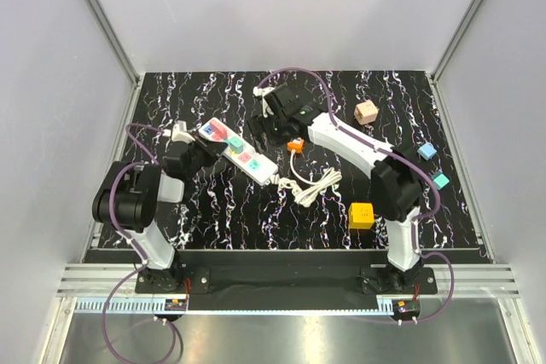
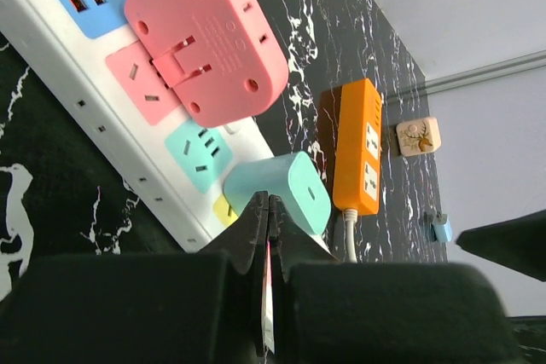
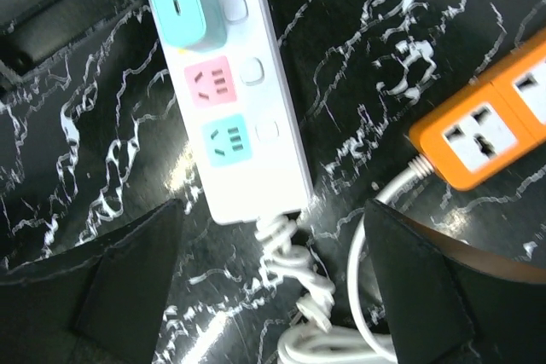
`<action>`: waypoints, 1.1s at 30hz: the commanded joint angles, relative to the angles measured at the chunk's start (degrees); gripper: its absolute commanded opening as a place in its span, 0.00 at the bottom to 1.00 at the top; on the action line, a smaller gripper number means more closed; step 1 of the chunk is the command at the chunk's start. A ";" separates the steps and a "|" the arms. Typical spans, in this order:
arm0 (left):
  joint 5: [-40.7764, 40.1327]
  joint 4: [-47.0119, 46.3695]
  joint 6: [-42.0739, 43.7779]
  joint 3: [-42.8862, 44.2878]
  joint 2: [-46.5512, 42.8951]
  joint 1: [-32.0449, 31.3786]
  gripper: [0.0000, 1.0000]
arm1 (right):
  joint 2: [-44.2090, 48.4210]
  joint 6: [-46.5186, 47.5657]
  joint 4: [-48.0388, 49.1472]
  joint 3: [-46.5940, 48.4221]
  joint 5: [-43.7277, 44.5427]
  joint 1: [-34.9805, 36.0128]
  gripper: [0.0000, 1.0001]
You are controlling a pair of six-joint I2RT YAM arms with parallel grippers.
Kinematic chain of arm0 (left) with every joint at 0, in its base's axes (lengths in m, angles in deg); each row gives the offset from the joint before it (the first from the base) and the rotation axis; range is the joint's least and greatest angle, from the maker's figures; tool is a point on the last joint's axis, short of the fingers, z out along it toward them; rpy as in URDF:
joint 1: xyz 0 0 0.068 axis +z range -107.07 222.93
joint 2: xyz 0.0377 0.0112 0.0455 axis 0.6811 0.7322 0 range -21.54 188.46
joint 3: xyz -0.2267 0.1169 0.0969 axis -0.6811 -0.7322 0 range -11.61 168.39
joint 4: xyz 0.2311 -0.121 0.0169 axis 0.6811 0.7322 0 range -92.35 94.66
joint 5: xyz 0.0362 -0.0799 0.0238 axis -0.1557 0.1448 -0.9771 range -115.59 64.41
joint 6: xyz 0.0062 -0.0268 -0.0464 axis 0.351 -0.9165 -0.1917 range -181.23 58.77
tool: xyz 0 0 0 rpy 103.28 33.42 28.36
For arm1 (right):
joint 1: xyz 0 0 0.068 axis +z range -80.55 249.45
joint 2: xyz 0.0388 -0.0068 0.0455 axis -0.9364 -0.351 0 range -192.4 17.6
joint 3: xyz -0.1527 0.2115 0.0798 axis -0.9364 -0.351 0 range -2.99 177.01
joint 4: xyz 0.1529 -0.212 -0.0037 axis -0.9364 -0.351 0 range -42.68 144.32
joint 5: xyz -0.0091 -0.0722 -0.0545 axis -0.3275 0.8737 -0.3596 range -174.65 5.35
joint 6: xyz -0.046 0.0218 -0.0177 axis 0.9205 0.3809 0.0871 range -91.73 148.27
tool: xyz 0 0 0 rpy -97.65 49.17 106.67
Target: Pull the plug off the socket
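my right gripper [image 3: 273, 210] spread empty, left gripper [image 2: 269, 202] clenched. teal hard-plastic plug [image 3: 186, 6] in long white power strip [image 3: 258, 101]: judged light, slick; pinch its sides.

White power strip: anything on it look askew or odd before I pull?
The pink adapter sits crooked on the white power strip, twisted off its line and apparently overhanging one edge. The teal plug looks squarely seated.

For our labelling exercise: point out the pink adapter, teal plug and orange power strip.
pink adapter [image 2: 205, 36]: left wrist view, middle of its face
teal plug [image 2: 288, 189]: left wrist view, its front face
orange power strip [image 2: 351, 149]: left wrist view, its long side
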 commanded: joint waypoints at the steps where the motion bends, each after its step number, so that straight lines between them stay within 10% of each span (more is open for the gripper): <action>1: 1.24 -5.18 1.56 2.24 1.80 1.18 0.00 | -3.30 -1.28 1.80 6.02 -2.99 0.12 0.90; 33: 6.34 -6.86 -5.91 7.51 14.90 4.09 0.00 | -24.40 0.12 0.23 28.44 1.49 5.92 0.66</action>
